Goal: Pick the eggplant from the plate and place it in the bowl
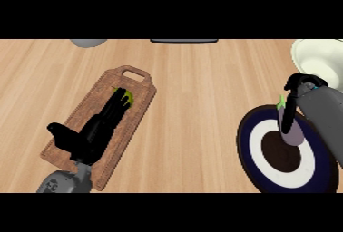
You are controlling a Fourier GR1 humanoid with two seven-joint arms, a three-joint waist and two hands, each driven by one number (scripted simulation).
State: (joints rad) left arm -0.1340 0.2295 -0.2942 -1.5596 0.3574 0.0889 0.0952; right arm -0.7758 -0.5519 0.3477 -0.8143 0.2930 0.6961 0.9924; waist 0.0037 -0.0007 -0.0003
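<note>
Your right hand [299,86] is closed on the eggplant [293,131]; one black finger [287,113] runs down its left flank, the rest wrap its upper part near the green stem. The eggplant's purple body hangs below those fingers, over the white ring of the plate [251,136]; you cannot tell from this view whether it touches the plate or sits just above it. The bowl [318,56] lies just beyond the fingers, toward the far right corner, apart from the eggplant.

Your left hand [94,131] lies flat on the board [137,74]; fingers [110,113] straight and together, thumb spread out to the side, clamped on nothing. At those fingertips sits a small yellow-green item; the board's handle slot is just past it.
</note>
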